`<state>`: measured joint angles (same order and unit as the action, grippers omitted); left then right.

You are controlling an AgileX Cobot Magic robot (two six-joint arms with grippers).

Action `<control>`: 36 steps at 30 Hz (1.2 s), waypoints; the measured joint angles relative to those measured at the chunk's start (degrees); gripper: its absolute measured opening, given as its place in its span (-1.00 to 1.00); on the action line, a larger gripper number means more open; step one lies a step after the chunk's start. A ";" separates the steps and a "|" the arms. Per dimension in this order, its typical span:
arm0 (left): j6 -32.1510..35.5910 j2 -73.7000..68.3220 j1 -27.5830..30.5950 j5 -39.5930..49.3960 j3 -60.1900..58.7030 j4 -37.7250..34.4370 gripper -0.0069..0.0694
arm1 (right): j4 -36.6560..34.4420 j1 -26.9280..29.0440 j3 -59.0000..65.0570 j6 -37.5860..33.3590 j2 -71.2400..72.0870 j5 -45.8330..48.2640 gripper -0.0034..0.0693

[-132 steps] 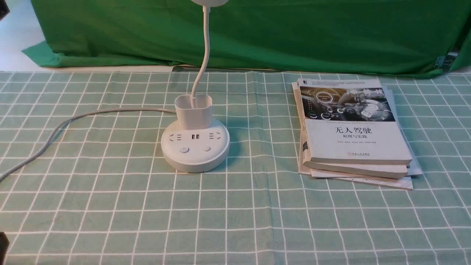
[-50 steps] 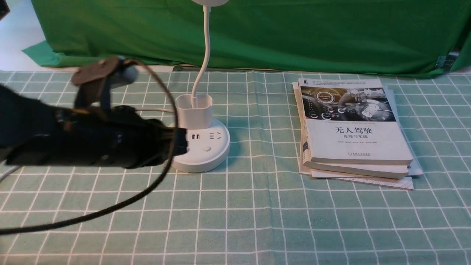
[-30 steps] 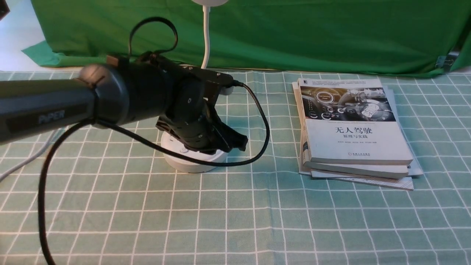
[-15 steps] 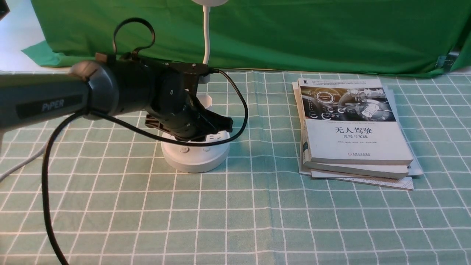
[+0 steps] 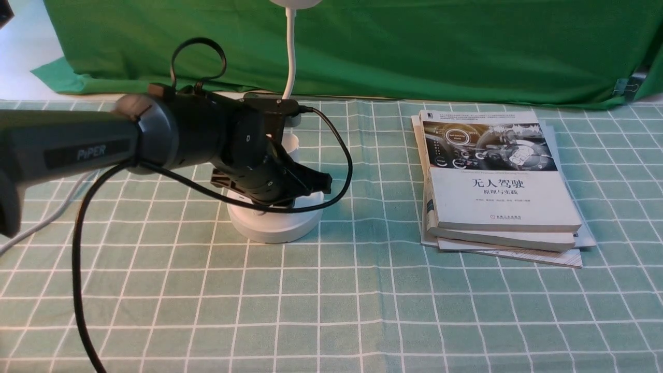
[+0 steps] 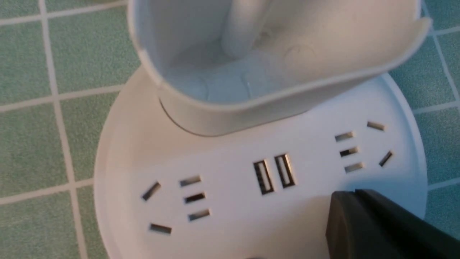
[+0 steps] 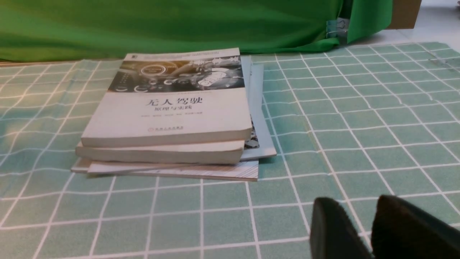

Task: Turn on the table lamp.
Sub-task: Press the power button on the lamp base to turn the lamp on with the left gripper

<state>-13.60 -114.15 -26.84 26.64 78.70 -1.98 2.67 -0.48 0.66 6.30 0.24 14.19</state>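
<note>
Reaching for the switch is judged the step in hand; next, a button must be lined up and pressed straight down. Left gripper (image 6: 355,196) is held over the base of the table lamp (image 5: 274,231), fingers drawn together, nothing gripped; contact cannot be told. Right gripper (image 7: 359,219) is parted slightly

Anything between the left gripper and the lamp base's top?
Nothing visible: in the left wrist view the left gripper is right over the lamp base, with no object between. The arm's black cable loops across the base in the front view; whether it touches, I can't tell.
</note>
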 joint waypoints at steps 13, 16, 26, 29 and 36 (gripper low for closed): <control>0.49 0.00 -0.12 0.06 0.00 -0.69 -0.76 | 0.00 0.00 0.00 0.00 0.00 0.00 -0.25; 0.69 0.00 -0.12 0.32 0.02 -0.69 -0.76 | 0.00 0.00 0.00 0.00 0.00 0.00 -0.25; 2.41 0.83 -0.12 0.91 0.71 -1.00 -0.76 | 0.00 0.00 0.00 0.00 0.00 0.00 -0.25; 2.62 1.32 -0.23 1.17 1.39 -1.20 -0.76 | 0.00 0.00 0.00 0.00 0.00 0.00 -0.25; 3.33 0.68 -0.22 3.31 1.39 -2.98 -0.76 | 0.00 0.00 0.00 0.00 0.00 -0.05 -0.25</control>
<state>-10.27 -113.47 -27.06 29.95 80.09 -4.97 2.67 -0.48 0.66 6.30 0.24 14.14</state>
